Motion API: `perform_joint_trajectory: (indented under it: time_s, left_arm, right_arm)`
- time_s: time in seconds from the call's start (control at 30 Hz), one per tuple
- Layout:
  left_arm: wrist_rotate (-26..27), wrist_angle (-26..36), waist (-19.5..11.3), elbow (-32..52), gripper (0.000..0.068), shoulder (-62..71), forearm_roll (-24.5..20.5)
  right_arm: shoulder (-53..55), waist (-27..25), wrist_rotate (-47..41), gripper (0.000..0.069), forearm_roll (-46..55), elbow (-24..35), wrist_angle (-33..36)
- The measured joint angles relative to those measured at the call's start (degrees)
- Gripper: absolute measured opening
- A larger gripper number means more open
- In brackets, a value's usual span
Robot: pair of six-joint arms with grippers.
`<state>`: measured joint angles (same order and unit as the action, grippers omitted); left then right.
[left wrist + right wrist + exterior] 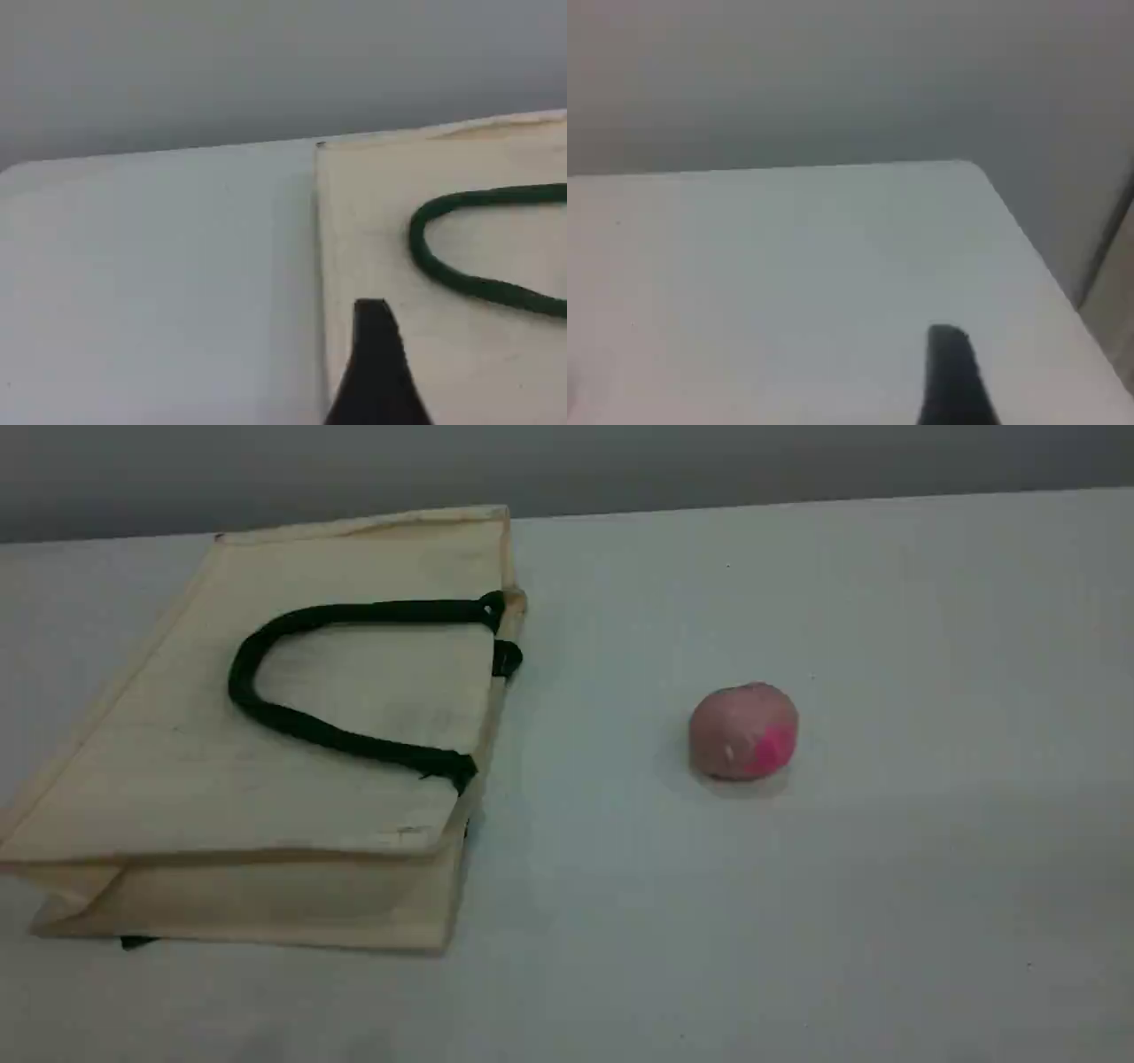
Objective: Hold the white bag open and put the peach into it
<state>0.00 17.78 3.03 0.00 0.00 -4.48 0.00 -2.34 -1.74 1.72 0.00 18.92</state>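
The white bag (177, 779) lies flat on the left of the table, rim facing right, and its mouth is flat and closed. A dark rope handle (266, 638) is folded back over its top face. The peach (742, 731), dull pink with a magenta patch, rests on the table to the right of the bag, apart from it. Neither arm shows in the scene view. In the left wrist view, one dark fingertip (374, 354) hovers over the bag (381, 230) near its edge, beside the handle (461, 279), holding nothing. In the right wrist view, a single fingertip (950, 372) hangs over bare table; bag and peach are out of that view.
The pale table (886, 912) runs back to a grey wall (797, 460). Its far right corner (966, 164) and right edge show in the right wrist view.
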Motion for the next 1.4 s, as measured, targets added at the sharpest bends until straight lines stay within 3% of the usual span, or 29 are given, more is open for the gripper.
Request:
perform_joint_trajectory:
  time_s: [1.4]
  left_arm:
    - [0.0,-0.1,0.0,0.0,0.047,0.0,-1.7]
  right_arm:
    - [0.0,0.0,0.0,0.0388,0.0,0.0,0.0]
